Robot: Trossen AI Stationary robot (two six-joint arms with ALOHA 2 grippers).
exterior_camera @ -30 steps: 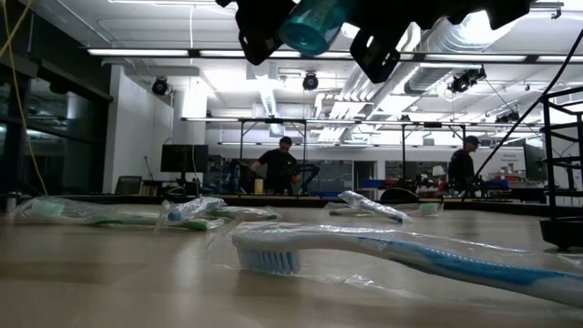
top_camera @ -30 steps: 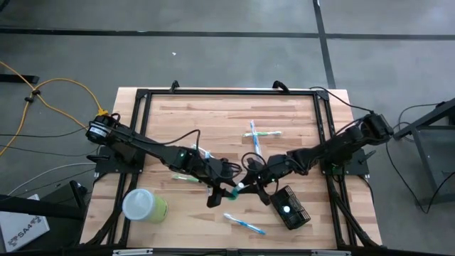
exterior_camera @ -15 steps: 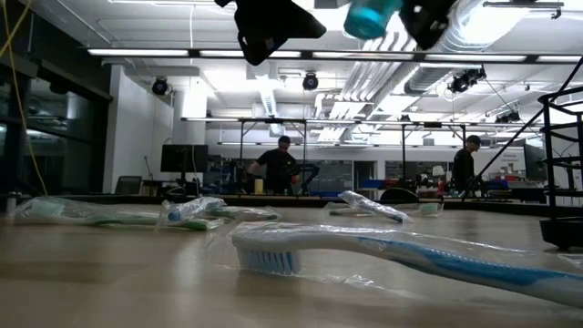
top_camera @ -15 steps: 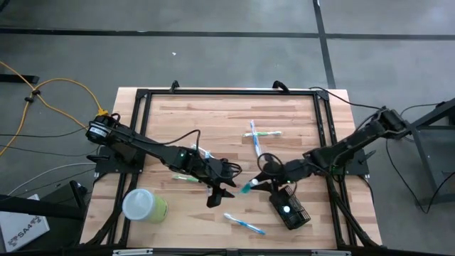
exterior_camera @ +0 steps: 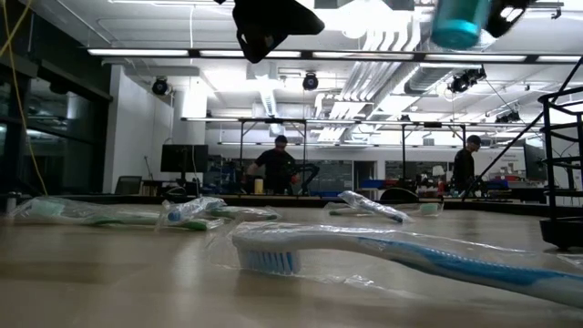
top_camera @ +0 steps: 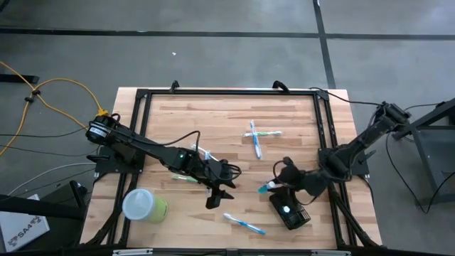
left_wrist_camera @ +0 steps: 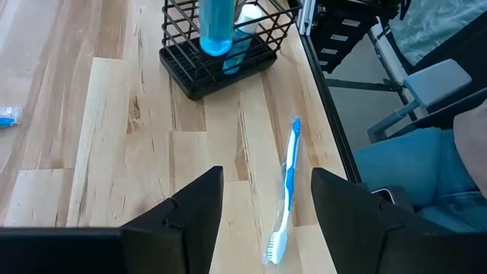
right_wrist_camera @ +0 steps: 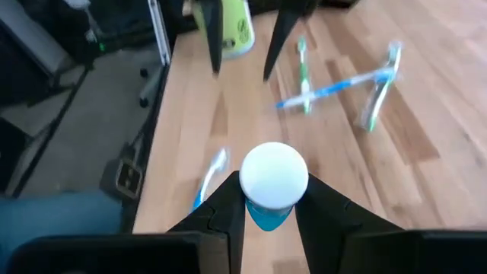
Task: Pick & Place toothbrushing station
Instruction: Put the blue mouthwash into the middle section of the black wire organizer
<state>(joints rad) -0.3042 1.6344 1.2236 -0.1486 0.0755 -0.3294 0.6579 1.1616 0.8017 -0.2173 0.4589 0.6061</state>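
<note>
The black wire-mesh toothbrushing station (top_camera: 289,210) sits near the tabletop's (top_camera: 213,121) front right corner, long axis angled toward the front edge. My right pincer (right_wrist_camera: 262,199) hovers just beside it, clamped on a blue white-capped tube (right_wrist_camera: 272,183), clearly the nearer arm. My left pincer (left_wrist_camera: 266,199) hangs spread and empty mid-table.
</note>
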